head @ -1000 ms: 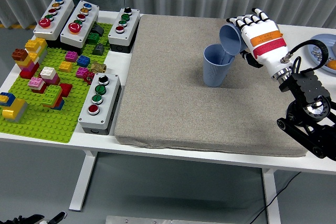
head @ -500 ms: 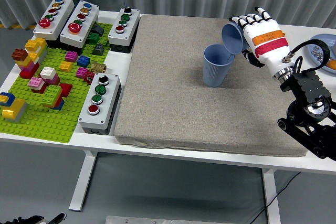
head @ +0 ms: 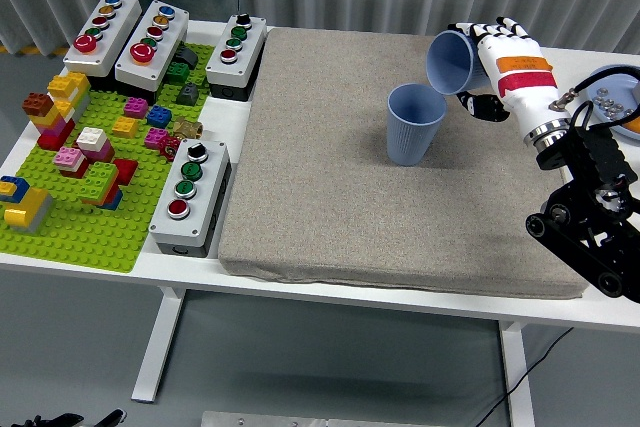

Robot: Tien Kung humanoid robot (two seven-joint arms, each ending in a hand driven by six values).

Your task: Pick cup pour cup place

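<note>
Right robot hand point(head: 500, 52) grips tipped blue cup point(head: 452, 60), mouth angled just above upright cup point(head: 414, 123) on grey mat point(head: 330, 177), apparently for pouring.

The right hand point(head: 497, 59) is raised over the mat, fingers curled in a grasp, wrist rolled leftward.

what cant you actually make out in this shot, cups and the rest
Head view only:
- Inside of the upright cup: its bottom is hidden by its own wall, so contents are unknown.
- Tilted cup in the right hand: its far end is covered by the fingers.
- Plate: cut off by the right edge.
- Person at the top left: cut off by the top edge.
- Left arm: out of view except a bit of its hand at the bottom left edge.
</note>
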